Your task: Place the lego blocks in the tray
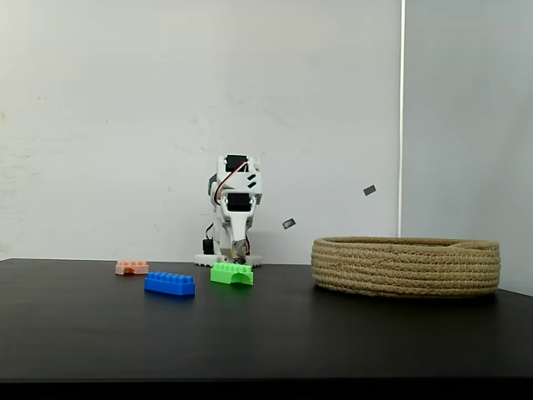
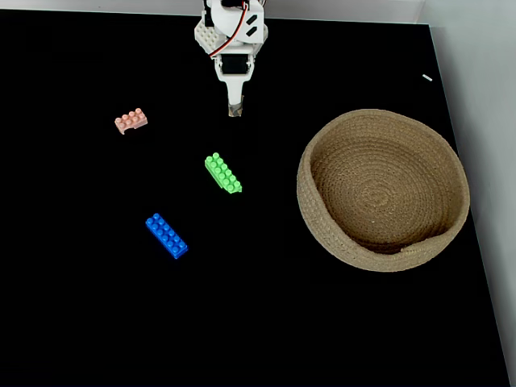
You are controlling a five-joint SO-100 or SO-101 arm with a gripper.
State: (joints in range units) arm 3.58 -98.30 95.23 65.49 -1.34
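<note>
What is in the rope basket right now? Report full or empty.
Empty. The overhead fixed view shows the rope basket with a bare coiled floor; the green, blue and pink bricks lie on the table.

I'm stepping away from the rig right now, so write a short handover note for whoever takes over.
Gripper: folded near the arm's base, fingers pointing down, holding nothing; open or shut cannot be told.
Green brick: on the table, nearest the gripper.
Blue brick: on the table, further toward the front.
Pink brick: on the table, left in the overhead fixed view.
Rope tray: right side, holds no bricks.
Done: nothing placed yet.
Left: all three bricks into the tray.
</note>
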